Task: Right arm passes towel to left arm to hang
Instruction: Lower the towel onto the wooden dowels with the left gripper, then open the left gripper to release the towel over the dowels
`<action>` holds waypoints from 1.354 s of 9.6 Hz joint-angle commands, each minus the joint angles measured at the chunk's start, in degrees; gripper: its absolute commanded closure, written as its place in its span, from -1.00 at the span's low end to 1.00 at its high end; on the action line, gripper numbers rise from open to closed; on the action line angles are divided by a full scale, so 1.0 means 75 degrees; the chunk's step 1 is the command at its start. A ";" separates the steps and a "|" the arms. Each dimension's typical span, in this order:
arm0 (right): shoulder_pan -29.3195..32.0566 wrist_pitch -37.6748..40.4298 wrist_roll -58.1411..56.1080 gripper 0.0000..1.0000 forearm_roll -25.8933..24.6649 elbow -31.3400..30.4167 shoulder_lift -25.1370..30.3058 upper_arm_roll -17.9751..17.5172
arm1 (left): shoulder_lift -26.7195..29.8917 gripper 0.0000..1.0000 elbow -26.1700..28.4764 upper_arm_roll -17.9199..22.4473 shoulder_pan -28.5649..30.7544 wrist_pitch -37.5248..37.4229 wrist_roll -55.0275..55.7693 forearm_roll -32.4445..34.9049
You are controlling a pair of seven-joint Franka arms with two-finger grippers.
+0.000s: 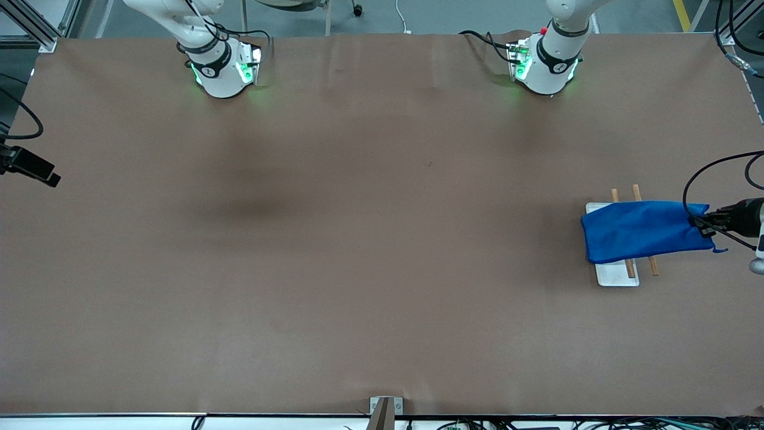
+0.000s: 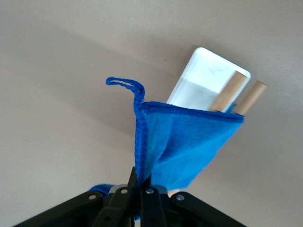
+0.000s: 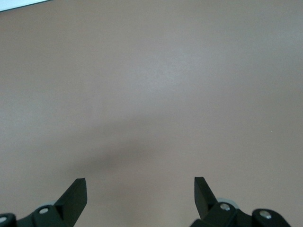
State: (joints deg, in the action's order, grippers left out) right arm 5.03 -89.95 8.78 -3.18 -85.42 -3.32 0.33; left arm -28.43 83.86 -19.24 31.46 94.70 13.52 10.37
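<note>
The bright blue towel (image 1: 641, 230) lies draped over two wooden rods (image 1: 653, 266) of a small rack with a white base (image 1: 618, 275), near the left arm's end of the table. My left gripper (image 1: 703, 222) is shut on the towel's edge, at the side of the rack toward the table's end. In the left wrist view the towel (image 2: 189, 146) stretches from the shut left gripper (image 2: 142, 182) to the rods (image 2: 229, 92), and its corner loop (image 2: 125, 84) sticks out. My right gripper (image 3: 140, 189) is open and empty over bare brown table; its fingers show at the left edge of the front view.
My right gripper's black fingers stick in at the right arm's end of the table. A black cable (image 1: 695, 179) loops above the left gripper. A metal bracket (image 1: 385, 412) sits at the table's near edge. Both arm bases stand along the table's back edge.
</note>
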 commanded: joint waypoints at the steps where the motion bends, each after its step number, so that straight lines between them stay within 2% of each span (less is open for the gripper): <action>1: 0.0138 -0.0089 0.0037 -1.00 0.0131 -0.0306 0.0290 -0.0056 | -0.0264 1.00 0.0116 -0.0036 0.0175 0.0275 -0.0209 0.0234; 3: 0.0138 -0.0066 -0.0079 -1.00 0.0131 -0.0493 0.0594 0.0002 | -0.0334 0.98 0.0127 -0.0036 0.0211 0.0322 -0.0338 0.0234; 4: 0.0126 0.0109 -0.0498 -1.00 0.0143 -0.0436 0.0607 0.0235 | -0.0404 0.95 0.0128 -0.0036 0.0211 0.0346 -0.0350 0.0246; 6: 0.0103 0.0123 -0.0538 -1.00 0.0143 -0.0400 0.0607 0.0272 | -0.0498 0.81 0.0128 -0.0036 0.0316 0.0416 -0.0385 0.0246; 7: 0.0126 0.0123 -0.0537 -1.00 0.0155 -0.0400 0.0607 0.0272 | -0.0522 0.29 0.0116 -0.0036 0.0294 0.0416 -0.0385 0.0258; 8: 0.0126 0.0134 -0.0537 -1.00 0.0155 -0.0400 0.0607 0.0272 | -0.0522 -0.99 0.0127 -0.0036 0.0293 0.0416 -0.0397 0.0258; 11: 0.0138 0.0122 -0.0549 -1.00 0.0248 -0.0400 0.0595 0.0284 | -0.0441 -1.00 0.0011 -0.0047 0.0270 0.0416 -0.0385 0.0246; 13: 0.0150 0.0111 -0.0549 -1.00 0.0248 -0.0400 0.0583 0.0284 | -0.0371 -1.00 -0.0456 -0.0164 0.0235 0.0335 -0.0524 0.0211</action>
State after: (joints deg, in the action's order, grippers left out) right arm 5.20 -88.65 5.47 -2.45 -86.82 -0.21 2.80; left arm -31.10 81.60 -19.90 33.30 97.07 10.90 10.98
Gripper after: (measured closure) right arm 0.000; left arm 0.185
